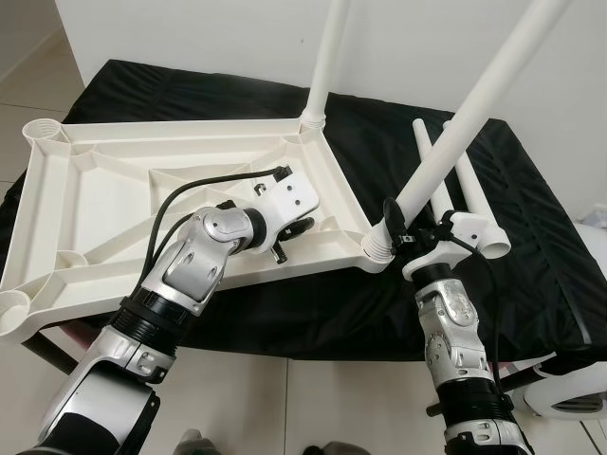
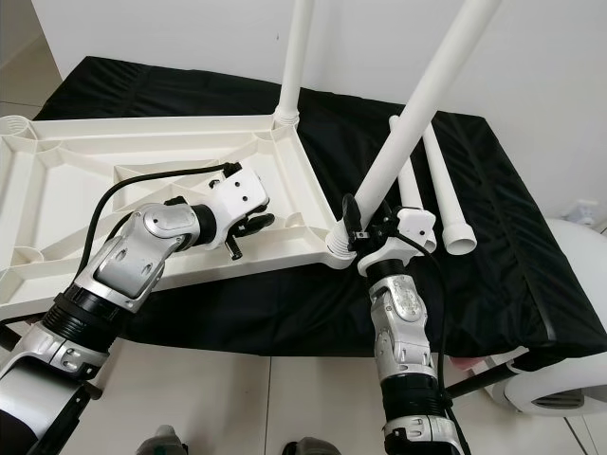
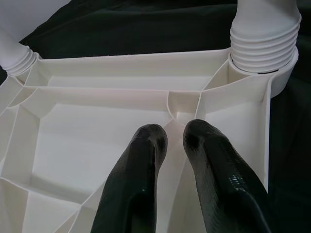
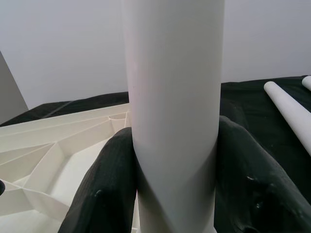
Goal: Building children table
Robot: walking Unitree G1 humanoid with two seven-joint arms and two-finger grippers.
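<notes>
Seating the second leg (image 1: 474, 104) — right pincer (image 1: 410, 237) clenched around it at the upturned tabletop's (image 1: 114, 204) 4 o'clock corner socket; left pincer (image 3: 175, 141), nearly closed and empty, steadies the tabletop. Next: straighten and twist it home.

The upturned tabletop (image 1: 142, 190) lies on the counter (image 1: 531, 237), toward its left. One leg (image 1: 327, 66) stands in the tabletop's far right corner; a second leg (image 1: 474, 104) leans in the near right corner. Two loose legs (image 1: 469, 190) lie on the counter just right of it. The left end effector (image 1: 289, 230) rests over the tabletop's underside; the right end effector (image 1: 403, 232) clasps the leaning leg low down.
</notes>
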